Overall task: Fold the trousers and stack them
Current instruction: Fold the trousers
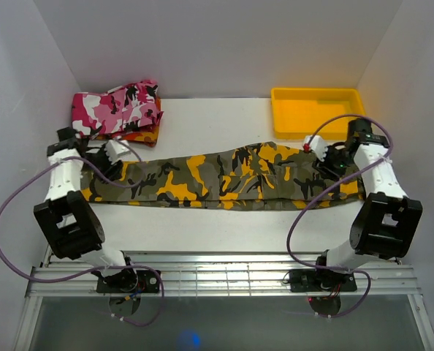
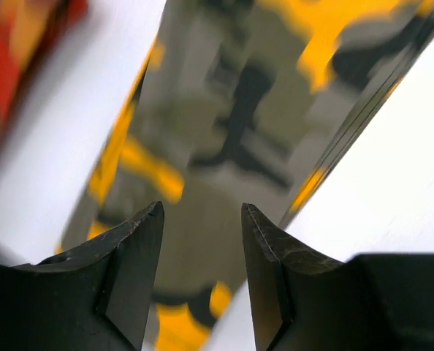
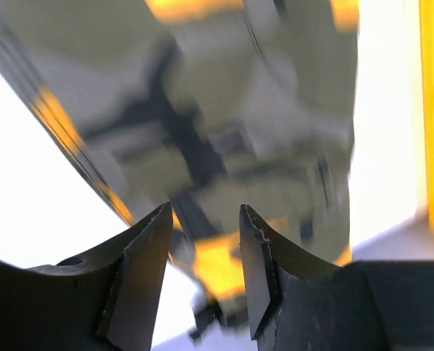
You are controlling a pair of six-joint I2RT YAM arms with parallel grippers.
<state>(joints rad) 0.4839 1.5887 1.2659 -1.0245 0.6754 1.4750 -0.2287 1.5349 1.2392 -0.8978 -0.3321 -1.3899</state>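
Black fingertips fill the bottom of the left wrist view, standing apart with nothing between them; through the gap shows blurred olive, yellow-orange and black cloth. The right wrist view reads the same: the right gripper is released, its jaws spread over camouflage fabric and gripping none of it. Both wrist pictures are smeared, but both grippers hang clear above the cloth without touching it.

From above, the trousers lie stretched in one long narrow band across the table, running from the left gripper at one end to the right gripper at the other. The band looks narrow enough that the legs probably lie one over the other, though the seam is too small to confirm. A pink camouflage garment sits folded at the back left on a red-orange garment, just beyond the band's left end. A yellow tray stands at the back right.

The step in hand seems to be the gap between folds: lengthwise fold laid flat, crosswise fold not yet begun. The next move calls for one gripper to pinch all the layers at its end, lift them low, and carry them over to meet the other end without dragging the band askew.
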